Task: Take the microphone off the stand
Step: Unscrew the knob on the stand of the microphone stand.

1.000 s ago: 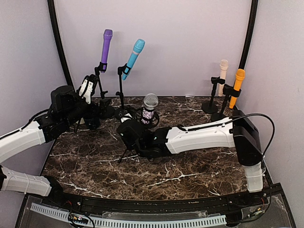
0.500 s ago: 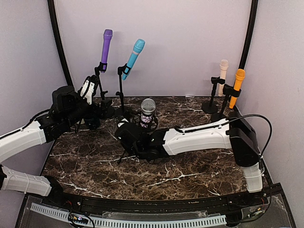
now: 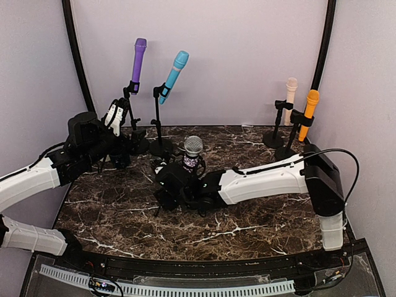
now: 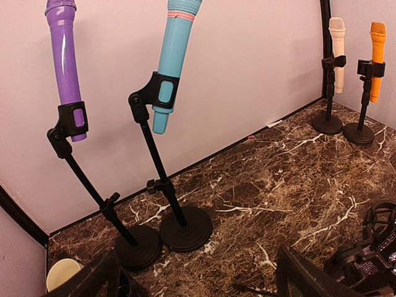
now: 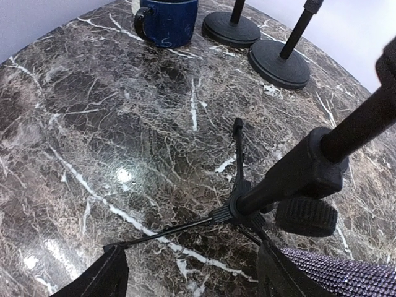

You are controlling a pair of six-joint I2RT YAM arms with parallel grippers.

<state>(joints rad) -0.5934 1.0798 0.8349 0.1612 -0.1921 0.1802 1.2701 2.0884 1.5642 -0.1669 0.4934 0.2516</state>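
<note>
Here R gripper [image 5: 189, 275] jaws spread by glitter mic [image 3: 193, 146] on tripod stand [image 5: 242, 204]; L gripper [image 4: 197, 278] jaws spread too, holding nothing.

On the table [image 3: 260, 229], two microphones on stands [image 4: 176, 62] rise at the back left, a mug [image 5: 166, 21] just left of their bases. Another pair of microphones [image 3: 307, 114] stands at the back right. Mid-table, a single microphone [image 3: 193, 147] sits on a tripod stand [image 5: 238, 207].

Silver-headed, purple-glitter microphone [image 3: 193, 150]; brown, white-veined marble table [image 3: 247, 218].
</note>
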